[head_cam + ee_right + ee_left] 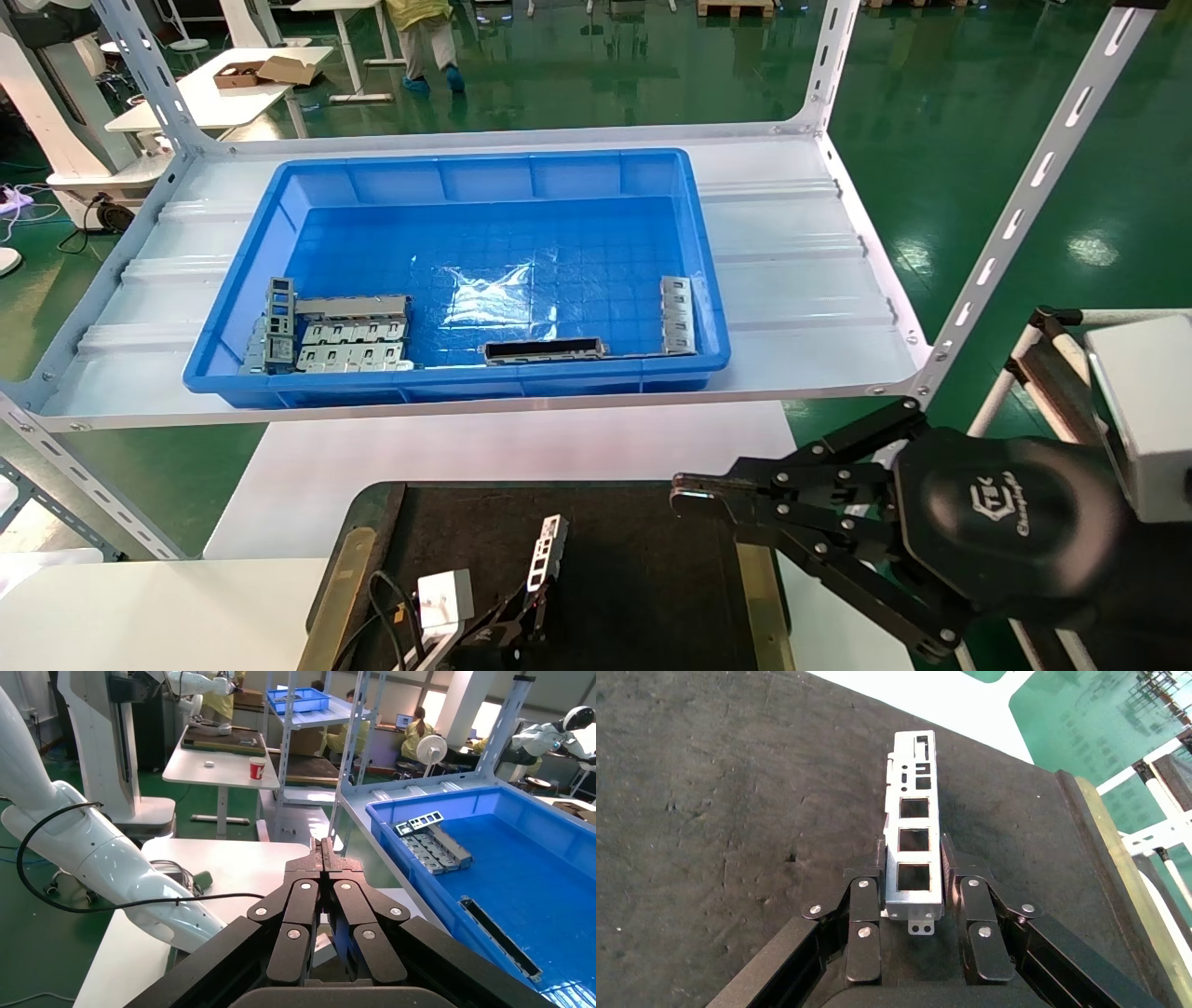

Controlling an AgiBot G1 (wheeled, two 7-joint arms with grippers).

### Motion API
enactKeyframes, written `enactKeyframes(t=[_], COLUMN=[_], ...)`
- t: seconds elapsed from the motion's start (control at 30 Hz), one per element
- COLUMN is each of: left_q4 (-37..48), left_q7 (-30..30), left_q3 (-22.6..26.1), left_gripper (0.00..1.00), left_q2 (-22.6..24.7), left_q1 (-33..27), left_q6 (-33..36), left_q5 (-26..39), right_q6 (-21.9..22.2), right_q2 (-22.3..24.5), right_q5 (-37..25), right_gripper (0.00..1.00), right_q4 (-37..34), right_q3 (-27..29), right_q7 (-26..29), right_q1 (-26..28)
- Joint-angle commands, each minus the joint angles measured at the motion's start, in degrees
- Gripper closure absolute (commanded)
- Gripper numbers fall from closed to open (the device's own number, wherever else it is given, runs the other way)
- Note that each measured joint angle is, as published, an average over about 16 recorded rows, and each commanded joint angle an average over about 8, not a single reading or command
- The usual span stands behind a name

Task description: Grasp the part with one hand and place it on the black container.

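Green workshop floor, white table, pale steel rack shelf [801,308] behind.

Nearest, low in head view: left gripper [521,610], jaws clamped across lower end of slim silver-grey metal bar with square cut-out windows [914,846], i.e. the part. Long axis running straight out from the fingertips, free end forward and raised, windowed face toward wrist camera. Directly beneath: wide flat matte brownish-black tray with brass-coloured side strips [652,578], i.e. the black container. Contact between bar and tray surface not determinable; bar apparently just above it, over the middle of the tray. Judged step: lower, flatten long axis onto tray, release. Risk: a tilted bar tipping over on release.

Beside, at tray's right edge: right gripper [684,494], black fingers pressed together, empty, idle, pointing leftward.

Farther, on rack shelf: deep blue plastic bin [466,177] holding stacked grey plates [349,340] at left, darker black-faced bar [543,350] at front, another windowed grey bar [677,314] at right.
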Motion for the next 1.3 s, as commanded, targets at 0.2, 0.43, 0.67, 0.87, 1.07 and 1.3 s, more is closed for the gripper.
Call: enactKeyframes(t=[0.2, 0.43, 0.67, 0.87, 1.07, 1.3], left_q4=[0.1, -0.4, -2.4, -5.8, -9.8, -14.9], left_q7=[1.4, 3.5, 6.4, 8.9, 8.8, 9.4], left_q3=[1.7, 3.7, 6.0, 9.3, 13.4, 14.2], left_gripper=[0.00, 0.00, 0.00, 0.00, 0.00, 0.00], left_q2=[0.1, -0.1, -1.8, -7.1, -15.5, -24.3], left_q1=[-0.4, -1.5, -3.3, -5.9, -10.4, -14.5], left_q6=[-1.5, -2.9, -4.0, -0.7, 7.4, 17.9], left_q5=[-3.5, -7.1, -10.2, -13.1, -16.3, -16.9], right_q6=[0.0, 0.0, 0.0, 0.0, 0.0, 0.1], right_q2=[0.0, 0.0, 0.0, 0.0, 0.0, 0.1], right_q5=[0.0, 0.0, 0.0, 0.1, 0.1, 0.1], right_gripper=[0.00, 0.00, 0.00, 0.00, 0.00, 0.00], right_q4=[0.0, 0.0, 0.0, 0.0, 0.0, 0.0], right_q3=[0.0, 0.0, -0.1, -0.1, -0.1, -0.1], right_q7=[0.0, 0.0, 0.0, 0.0, -0.1, -0.1], right_q1=[0.0, 0.0, 0.0, 0.0, 0.0, 0.0])
